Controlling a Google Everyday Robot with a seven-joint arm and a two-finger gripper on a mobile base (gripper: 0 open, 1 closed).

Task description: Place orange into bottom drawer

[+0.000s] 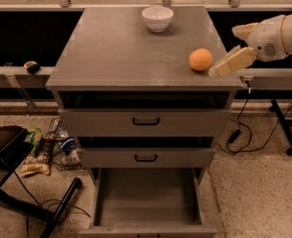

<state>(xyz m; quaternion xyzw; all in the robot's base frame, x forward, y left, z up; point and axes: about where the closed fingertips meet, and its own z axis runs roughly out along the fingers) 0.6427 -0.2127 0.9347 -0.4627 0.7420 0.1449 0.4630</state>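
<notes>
In the camera view the orange (200, 59) rests on the grey desk (116, 48) toward its right near corner, well apart from the white bowl (157, 18) at the far edge. Standing alone like that, it leaves room for a grasp from the side. The tool (224, 51) hangs at the right edge of the desk, level with the fruit, released and holding nothing. One cream finger lies low just beside the orange's right flank and the other sits farther off, which I read as lining up to close around it. Below, the bottom drawer (146, 196) is pulled out toward the near side, a wide flat tray ready to receive, while the two upper drawers (146, 121) sit further in, out of the drop path. The orange itself is small and round with matte, even-coloured skin, smaller than the bowl; likely firm, but free to roll if nudged.
</notes>
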